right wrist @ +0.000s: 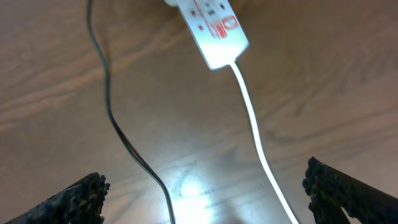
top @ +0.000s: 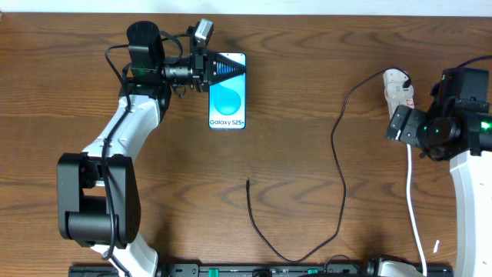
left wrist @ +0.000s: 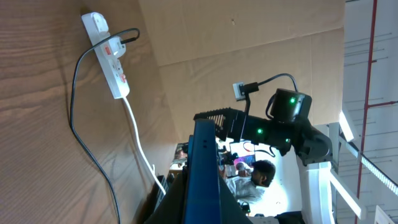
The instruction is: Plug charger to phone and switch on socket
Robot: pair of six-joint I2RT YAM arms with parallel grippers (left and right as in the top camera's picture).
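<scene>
- Gripped at its upper end, by the look of it, in the left gripper (top: 234,71): the phone (top: 227,104), screen up at the back left of the bench (top: 307,46), edge-on between the fingers in the left wrist view. Lifted clear of the wood.
- Spread wide and carrying nothing: the right gripper (right wrist: 205,199), poised over the cord end of the socket (right wrist: 217,46), with the white cord (right wrist: 255,124) running between its fingers.
- Seemingly plugged into the socket already at the black-plug end: the charger (top: 333,142), looped across the bench and ending in the plug tip (top: 247,183), loose, below the phone and well apart from it.
- Probably at the stage of steadying the phone before fetching the tip.
- Hold the phone firm and level, lower short edge unobstructed and turned toward the cable.
- Pinch the cable just behind the tip, not on it, so as to leave the end free to enter.
- Line up with the port first, then push straight along the phone's long axis, never at an angle.
- Allow slack in the loop to avoid tugging the plug out of the socket.
- Save the red mark (right wrist: 229,23), likely the switch, for last.
</scene>
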